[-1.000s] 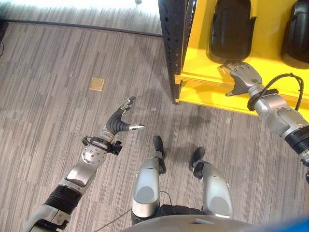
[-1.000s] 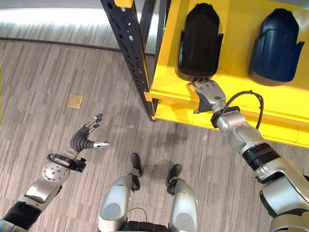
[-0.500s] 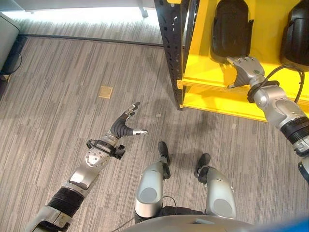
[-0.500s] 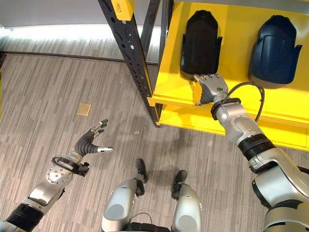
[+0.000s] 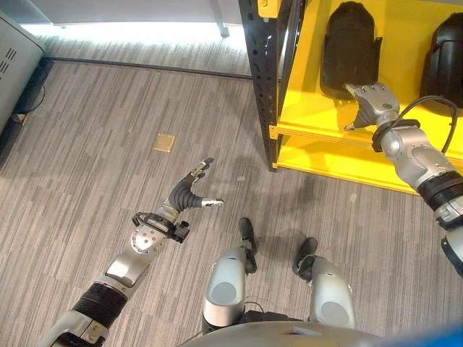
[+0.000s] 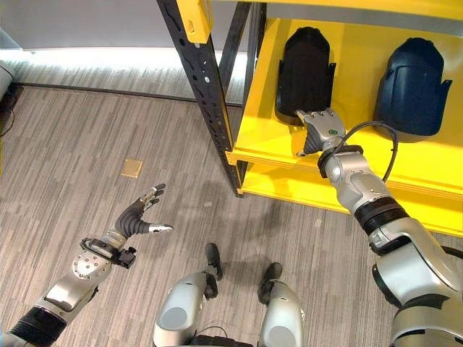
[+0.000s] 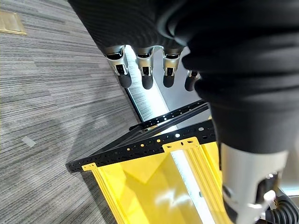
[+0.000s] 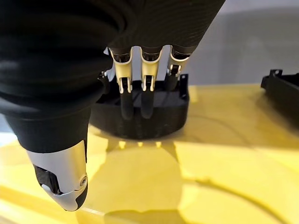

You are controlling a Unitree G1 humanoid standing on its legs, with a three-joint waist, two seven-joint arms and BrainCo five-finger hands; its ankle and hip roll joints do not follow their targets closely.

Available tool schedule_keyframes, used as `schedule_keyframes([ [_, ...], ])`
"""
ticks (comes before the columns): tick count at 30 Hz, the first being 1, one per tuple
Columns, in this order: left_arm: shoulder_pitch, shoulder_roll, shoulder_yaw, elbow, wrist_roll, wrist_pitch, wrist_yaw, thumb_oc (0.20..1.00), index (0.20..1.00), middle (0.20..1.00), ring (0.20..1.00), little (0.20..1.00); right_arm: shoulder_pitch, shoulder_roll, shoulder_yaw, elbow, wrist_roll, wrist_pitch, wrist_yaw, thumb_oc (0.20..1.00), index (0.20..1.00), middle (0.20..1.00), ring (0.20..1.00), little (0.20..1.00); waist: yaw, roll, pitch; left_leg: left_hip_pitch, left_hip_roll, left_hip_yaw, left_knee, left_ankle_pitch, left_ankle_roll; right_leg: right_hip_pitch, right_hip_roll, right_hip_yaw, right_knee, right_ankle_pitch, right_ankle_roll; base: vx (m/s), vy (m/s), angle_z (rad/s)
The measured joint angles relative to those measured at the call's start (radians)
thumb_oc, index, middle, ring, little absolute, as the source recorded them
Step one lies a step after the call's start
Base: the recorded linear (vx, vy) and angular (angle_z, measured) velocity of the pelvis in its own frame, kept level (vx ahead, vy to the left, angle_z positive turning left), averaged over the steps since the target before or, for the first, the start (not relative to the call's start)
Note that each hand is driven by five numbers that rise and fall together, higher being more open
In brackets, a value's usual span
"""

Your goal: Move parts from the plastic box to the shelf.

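From the left eye view, two dark moulded parts already lie on the yellow shelf: one black part by the black upright, a second part further along. The right hand rests at the near end of the black part with straight fingers, so this placement looks about finished. The left hand hangs over the grey floor, spread wide and holding nothing.

In the right eye view the second part reads dark blue, a curved shell with side tabs, well apart from the first.

The left wrist view shows straight fingers over floor, with the shelf frame beyond.

The right wrist view shows fingers straight, touching the part's rim; thumb apart, nothing gripped.

Any remaining parts would still need fetching.
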Motion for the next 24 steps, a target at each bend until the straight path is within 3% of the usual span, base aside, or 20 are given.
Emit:
schedule_keyframes([
  [12, 0.001, -0.002, -0.003, 0.001, 0.001, -0.004, 0.002, 1.0, 1.0, 1.0, 1.0, 1.0, 0.0, 0.007, 0.019, 0.0, 0.029, 0.01, -0.006, 1.0, 1.0, 1.0, 1.0, 1.0, 0.001, 0.0, -0.001, 0.0, 0.0, 0.0, 0.0, 0.0, 0.0, 0.0, -0.001, -0.001, 0.002, -0.001, 0.0, 0.0, 0.006, 0.0],
  [16, 0.003, -0.015, -0.003, 0.001, 0.0, -0.004, 0.008, 1.0, 1.0, 1.0, 1.0, 1.0, 0.003, 0.011, 0.004, -0.003, 0.029, 0.069, -0.129, 1.0, 1.0, 1.0, 1.0, 1.0, -0.008, -0.001, -0.002, 0.0, -0.001, 0.002, -0.001, 0.0, 0.0, -0.004, -0.002, 0.001, 0.002, -0.001, 0.0, 0.0, 0.01, 0.0],
  [24, 0.004, -0.036, -0.007, 0.002, 0.0, -0.003, 0.052, 1.0, 1.0, 1.0, 1.0, 1.0, 0.136, 0.041, -0.151, -0.22, 0.068, 0.075, -0.288, 1.0, 1.0, 1.0, 1.0, 1.0, -0.062, -0.008, -0.011, -0.006, 0.0, 0.023, -0.009, 0.0, 0.0, -0.028, 0.003, 0.024, 0.002, 0.0, 0.0, -0.02, 0.036, -0.08],
])
